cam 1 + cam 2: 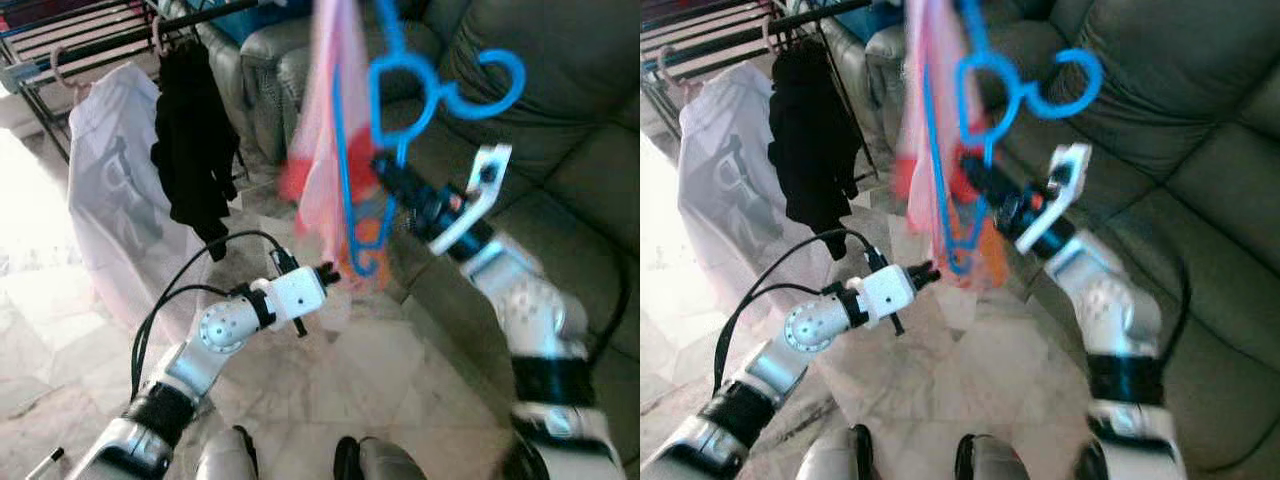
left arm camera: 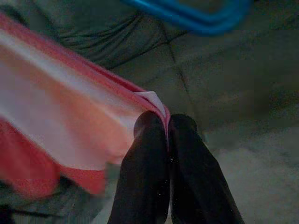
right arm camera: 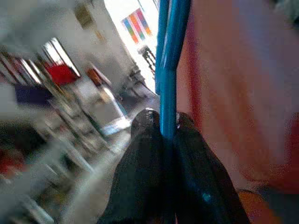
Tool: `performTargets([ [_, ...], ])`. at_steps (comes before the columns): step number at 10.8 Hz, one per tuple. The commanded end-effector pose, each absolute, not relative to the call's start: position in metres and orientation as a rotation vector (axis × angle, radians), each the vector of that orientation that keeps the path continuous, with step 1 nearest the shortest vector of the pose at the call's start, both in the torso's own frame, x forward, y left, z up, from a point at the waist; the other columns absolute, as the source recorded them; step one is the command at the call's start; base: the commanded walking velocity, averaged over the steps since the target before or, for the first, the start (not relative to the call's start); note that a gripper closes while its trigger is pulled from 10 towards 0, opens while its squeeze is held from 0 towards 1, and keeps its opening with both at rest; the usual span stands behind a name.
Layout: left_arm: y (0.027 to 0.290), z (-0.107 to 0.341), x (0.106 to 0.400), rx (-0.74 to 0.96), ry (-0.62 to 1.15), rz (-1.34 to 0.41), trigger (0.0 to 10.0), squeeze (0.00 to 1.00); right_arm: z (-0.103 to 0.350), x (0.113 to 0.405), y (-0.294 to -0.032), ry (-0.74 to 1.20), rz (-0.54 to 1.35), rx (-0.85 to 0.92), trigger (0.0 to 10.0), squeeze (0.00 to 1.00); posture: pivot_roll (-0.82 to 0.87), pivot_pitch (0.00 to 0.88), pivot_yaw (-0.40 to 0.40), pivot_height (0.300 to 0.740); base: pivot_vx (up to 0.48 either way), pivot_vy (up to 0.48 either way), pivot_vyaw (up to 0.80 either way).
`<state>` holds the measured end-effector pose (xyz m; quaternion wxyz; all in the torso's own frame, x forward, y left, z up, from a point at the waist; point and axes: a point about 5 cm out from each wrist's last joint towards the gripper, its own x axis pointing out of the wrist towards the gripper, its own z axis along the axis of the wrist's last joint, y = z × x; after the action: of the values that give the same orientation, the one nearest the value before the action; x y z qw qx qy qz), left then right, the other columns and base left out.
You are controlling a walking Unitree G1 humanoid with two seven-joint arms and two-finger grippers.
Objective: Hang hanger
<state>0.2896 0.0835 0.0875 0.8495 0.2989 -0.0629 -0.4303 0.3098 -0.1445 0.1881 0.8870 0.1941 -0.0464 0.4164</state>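
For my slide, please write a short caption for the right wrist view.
Right gripper shut on the blue hanger, with the pink garment hanging beside it.

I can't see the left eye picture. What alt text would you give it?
The robot's right gripper holds up a blue hanger carrying a pink and red garment, with a grey sofa behind. Its left gripper pinches the garment's lower edge, and a black garment and a white one hang on a drying rack.
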Motion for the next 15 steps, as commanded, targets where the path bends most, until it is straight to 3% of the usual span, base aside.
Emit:
performTargets([
  [1,0.086,0.085,0.291,0.651,-0.133,-0.895,10.0,0.0,0.193,0.306,-0.144,-0.145,0.867,0.288,10.0,0.0,-0.05,0.117,-0.062,0.74,0.0,0.0,0.0],
  [3,0.092,0.08,0.296,0.676,-0.108,-0.863,10.0,0.13,0.181,0.297,-0.143,-0.151,0.83,0.123,10.0,0.0,-0.05,0.121,-0.059,0.74,0.0,0.0,0.0],
  [4,0.094,0.077,0.298,0.667,-0.089,-0.853,10.0,0.67,0.179,0.296,-0.142,-0.164,0.815,0.068,10.0,0.0,-0.06,0.123,-0.058,0.74,0.0,0.0,0.0],
  [5,0.097,0.077,0.3,0.64,-0.077,-0.842,10.0,1.0,0.176,0.292,-0.14,-0.177,0.815,0.04,10.0,0.0,-0.06,0.123,-0.056,0.74,0.0,0.0,0.0],
  [15,0.124,0.07,0.306,0.647,-0.105,-0.621,10.0,1.0,0.145,0.283,-0.146,-0.208,0.782,-0.017,10.0,0.0,-0.05,0.137,-0.056,0.74,0.0,0.0,0.0],
])
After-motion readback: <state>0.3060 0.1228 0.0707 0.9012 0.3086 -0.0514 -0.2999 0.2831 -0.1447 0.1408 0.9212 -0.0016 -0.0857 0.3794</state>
